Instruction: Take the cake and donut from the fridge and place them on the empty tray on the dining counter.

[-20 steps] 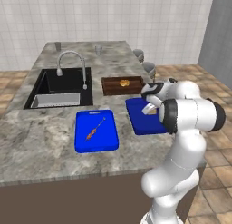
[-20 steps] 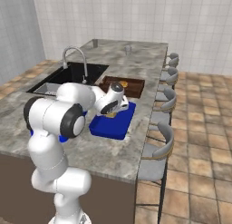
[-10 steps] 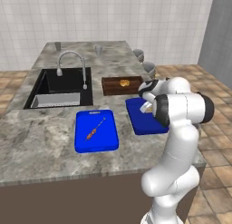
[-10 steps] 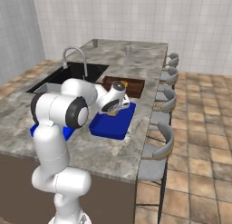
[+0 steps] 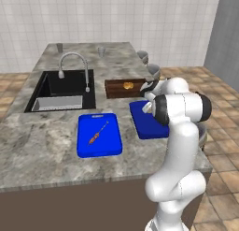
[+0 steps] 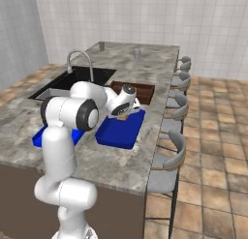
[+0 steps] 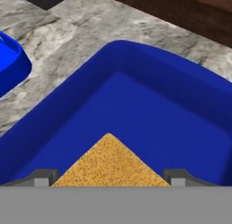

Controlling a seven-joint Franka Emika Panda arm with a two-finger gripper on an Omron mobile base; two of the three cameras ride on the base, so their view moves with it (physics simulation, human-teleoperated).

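Yellow-orange spongy cake chunk (image 7: 110,164) sits pinched between the two dark finger tips of the gripper (image 7: 110,177), held just above the floor of the dark navy blue rectangular tray (image 7: 149,109) with raised sloping walls on the grey marbled dining counter (image 5: 42,146). Compared with a second ago, the white arm has drawn its elbow in closer over the tray while the hand stays over it. Beside the tray lie the brighter flat blue board (image 5: 99,134) and the brown wooden tray (image 6: 143,90).

The cake (image 7: 110,164) is cut off by the grey gripper body at the hand view's bottom edge.
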